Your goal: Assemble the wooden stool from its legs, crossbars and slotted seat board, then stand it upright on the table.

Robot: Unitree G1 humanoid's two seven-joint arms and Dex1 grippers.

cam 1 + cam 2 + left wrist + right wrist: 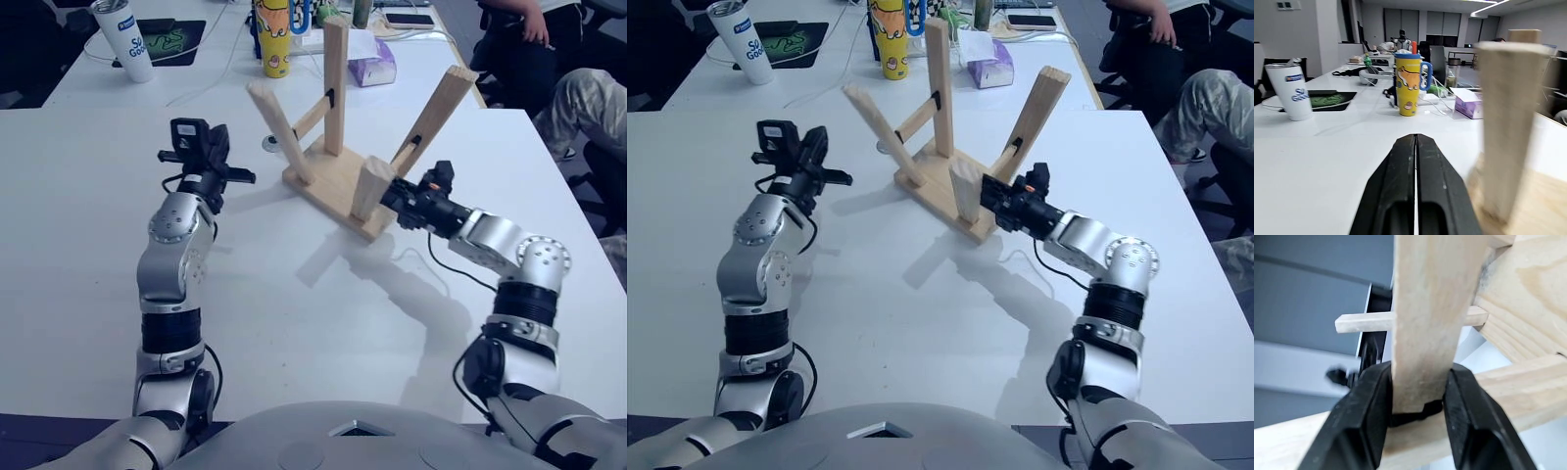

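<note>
Right claw [388, 194], head views: clamped on the nearest leg [369, 186] of the stool [338, 98], gripping near the leg's free upper end.
Stool, head views: upside down near the far middle of the surface [78, 196], seat board low, four legs splayed upward. One crossbar [312, 116] joins the two far-left legs. Cannot tell whether the board lies flat.
Left claw [217, 144], head views: hangs above the surface to the left of the stool, apart from it, holding nothing.
Background, head views: white tumbler [123, 39], yellow mug [273, 41] and tissue box [372, 69] on the next surface behind.
Left wrist view: left claw [1415, 139] fingers [1440, 196] pressed together, empty. One blurred leg [1508, 122] stands just beside. Yellow mug [1407, 83] and white tumbler [1289, 90] are well beyond.
Right wrist view: both black fingers [1369, 416] pinch the leg [1425, 318] from either side. Thin crossbar [1359, 323] passes behind it. Seat board [1528, 308] meets the leg.
</note>
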